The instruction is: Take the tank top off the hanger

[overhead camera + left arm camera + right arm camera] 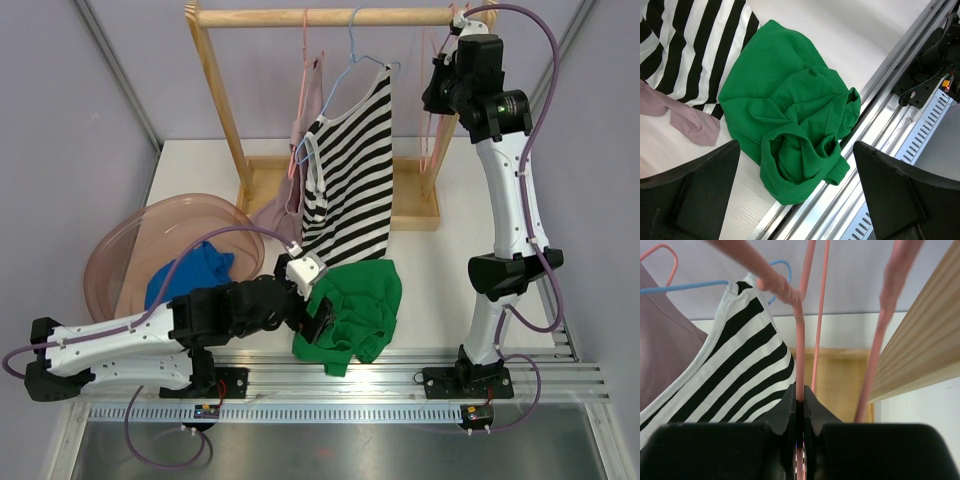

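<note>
A green tank top [355,305] lies crumpled at the table's near edge, partly over the rail; it also shows in the left wrist view [790,100]. My left gripper [318,325] hovers over its near edge, open and empty [796,150]. My right gripper [440,90] is up at the rack's right end, shut on the wire of a bare pink hanger [799,340] that hangs from the wooden rail [320,16]; its jaws pinch the wire [800,397]. A black-and-white striped tank top [350,180] hangs on a blue hanger [352,55].
A mauve garment [300,130] hangs on another pink hanger left of the striped top, its hem on the table [685,117]. A pink translucent basin [130,240] at the left holds a blue cloth [190,275]. The rack's wooden base [415,205] sits behind.
</note>
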Controlling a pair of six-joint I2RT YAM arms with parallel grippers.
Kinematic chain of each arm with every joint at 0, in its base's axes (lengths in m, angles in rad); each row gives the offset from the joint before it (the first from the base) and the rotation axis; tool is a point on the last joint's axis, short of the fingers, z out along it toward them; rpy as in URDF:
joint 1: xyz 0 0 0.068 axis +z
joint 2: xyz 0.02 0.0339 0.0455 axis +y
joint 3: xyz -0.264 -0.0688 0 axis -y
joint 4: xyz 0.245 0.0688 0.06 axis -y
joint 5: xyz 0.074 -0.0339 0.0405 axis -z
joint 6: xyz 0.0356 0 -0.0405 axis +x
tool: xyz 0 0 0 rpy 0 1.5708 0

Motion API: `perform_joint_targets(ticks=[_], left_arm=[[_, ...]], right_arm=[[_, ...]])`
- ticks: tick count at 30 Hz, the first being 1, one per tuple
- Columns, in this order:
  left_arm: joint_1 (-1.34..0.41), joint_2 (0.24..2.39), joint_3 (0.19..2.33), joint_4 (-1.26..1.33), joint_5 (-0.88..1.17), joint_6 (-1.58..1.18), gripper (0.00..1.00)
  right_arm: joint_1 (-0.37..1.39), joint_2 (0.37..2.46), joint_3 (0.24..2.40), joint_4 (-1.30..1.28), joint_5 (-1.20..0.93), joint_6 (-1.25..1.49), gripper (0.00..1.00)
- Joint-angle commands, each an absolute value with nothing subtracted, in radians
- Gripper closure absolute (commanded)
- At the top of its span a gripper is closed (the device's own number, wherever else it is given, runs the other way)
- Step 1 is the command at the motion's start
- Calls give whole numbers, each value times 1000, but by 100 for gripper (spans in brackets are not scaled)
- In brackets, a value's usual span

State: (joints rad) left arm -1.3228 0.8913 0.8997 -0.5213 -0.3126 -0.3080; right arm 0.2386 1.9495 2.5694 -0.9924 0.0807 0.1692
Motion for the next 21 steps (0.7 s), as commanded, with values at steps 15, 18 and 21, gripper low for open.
perform_joint_targets(ticks=[15, 18, 21], left_arm=[[-1327, 1184, 887, -239, -388, -327, 1], [-1327, 1300, 923, -212, -382, -328, 1], [-1327, 1406, 957, -207, -391, -330, 1]], right_arm=[[233, 1619, 2330, -896, -66, 164, 1], [232, 1499, 2208, -864, -83, 178, 0], [232, 1355, 2042, -815, -92, 196, 1]])
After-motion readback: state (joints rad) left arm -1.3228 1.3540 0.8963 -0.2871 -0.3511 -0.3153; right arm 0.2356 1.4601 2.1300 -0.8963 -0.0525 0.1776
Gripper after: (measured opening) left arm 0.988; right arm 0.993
